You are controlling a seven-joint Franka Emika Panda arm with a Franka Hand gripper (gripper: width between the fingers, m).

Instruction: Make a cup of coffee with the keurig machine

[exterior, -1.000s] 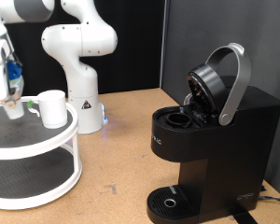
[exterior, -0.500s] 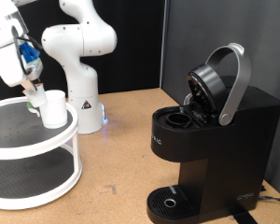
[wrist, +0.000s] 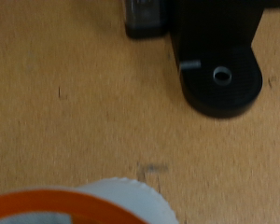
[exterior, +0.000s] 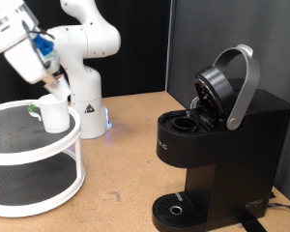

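While the arm was raised at the exterior view's upper left, its gripper hung just above the cup of coffee; the fingers were blurred. A small white coffee pod was held between them. The cup was a plain white cylinder with a handle, slightly tapered, standing upright on the upper tier of a white two-tier round stand at the exterior view's left. Whether it held liquid could not be seen.

The keurig machine stood at the exterior view's right on a tan wooden table, well apart from the stand. It was a black, boxy brewer. Its rounded lid was tilted open, the silver-grey curved handle arching over it, and the pod chamber below was exposed. A round drip tray sat at its foot. The white robot base stood behind the stand.

In the wrist view, the drip tray appeared as a black rounded plate with a small central ring, resting on the table. A white curved object with an orange edge filled one border; it could not be identified.
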